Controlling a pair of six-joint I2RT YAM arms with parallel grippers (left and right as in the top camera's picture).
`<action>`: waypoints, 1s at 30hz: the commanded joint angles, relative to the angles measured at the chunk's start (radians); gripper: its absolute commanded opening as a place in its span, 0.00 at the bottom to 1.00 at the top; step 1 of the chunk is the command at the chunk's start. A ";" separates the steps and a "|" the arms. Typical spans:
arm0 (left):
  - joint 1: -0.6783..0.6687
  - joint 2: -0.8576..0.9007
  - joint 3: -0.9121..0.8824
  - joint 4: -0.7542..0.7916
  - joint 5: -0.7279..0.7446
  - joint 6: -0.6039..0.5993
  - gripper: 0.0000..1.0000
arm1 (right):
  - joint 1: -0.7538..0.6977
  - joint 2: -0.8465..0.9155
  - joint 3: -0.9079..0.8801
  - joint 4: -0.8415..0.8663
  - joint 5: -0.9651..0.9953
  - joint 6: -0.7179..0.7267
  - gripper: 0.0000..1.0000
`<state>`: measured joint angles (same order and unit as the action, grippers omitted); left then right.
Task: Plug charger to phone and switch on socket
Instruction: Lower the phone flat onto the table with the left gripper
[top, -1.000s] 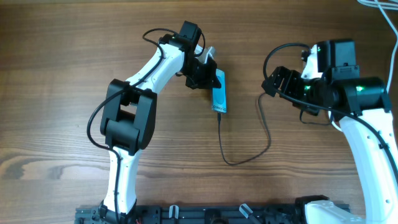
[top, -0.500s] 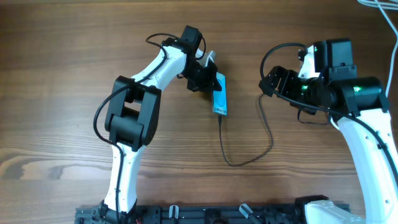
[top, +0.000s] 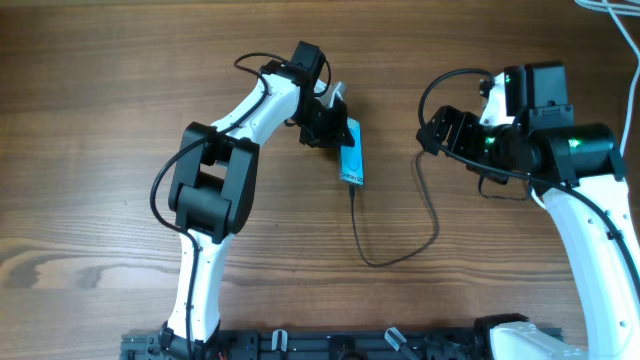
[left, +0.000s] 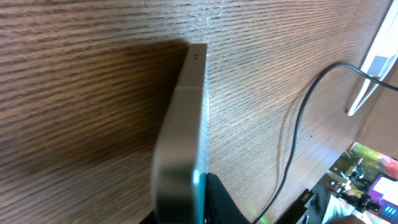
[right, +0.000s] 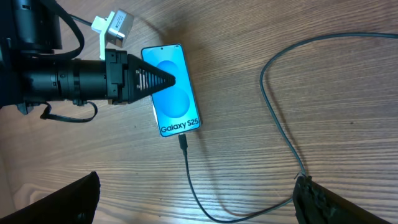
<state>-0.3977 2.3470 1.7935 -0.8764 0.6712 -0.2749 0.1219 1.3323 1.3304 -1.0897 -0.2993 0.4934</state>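
Overhead: high, straight down, whole desk (top: 90, 120). Left wrist: very close, grazing phone (left: 183, 137) edge. Right wrist: mid-height, looking down; phone at 11 o'clock. All share phone.

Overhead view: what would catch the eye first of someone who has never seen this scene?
The phone with its bright cyan screen stands out near the middle of the wooden table. The left gripper comes in from the side, its tip over the upper part of the screen. From the phone's lower end a thin black charger loops away to the right.

The phone (right: 177, 106), cyan screen up, has the thin black charger (right: 183, 144) plugged into its "Galaxy S25" end.
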 joint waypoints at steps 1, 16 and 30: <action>-0.003 0.010 0.006 -0.009 -0.061 0.006 0.19 | 0.005 0.011 0.003 -0.005 -0.015 -0.012 1.00; -0.003 0.010 0.006 -0.052 -0.288 0.006 0.44 | 0.005 0.011 0.003 -0.033 0.022 -0.023 1.00; 0.028 -0.055 0.007 -0.113 -0.385 0.005 0.56 | 0.005 0.025 0.003 -0.086 0.170 -0.021 0.99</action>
<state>-0.4026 2.3222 1.8153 -0.9691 0.3870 -0.2745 0.1219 1.3373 1.3304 -1.1721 -0.1982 0.4850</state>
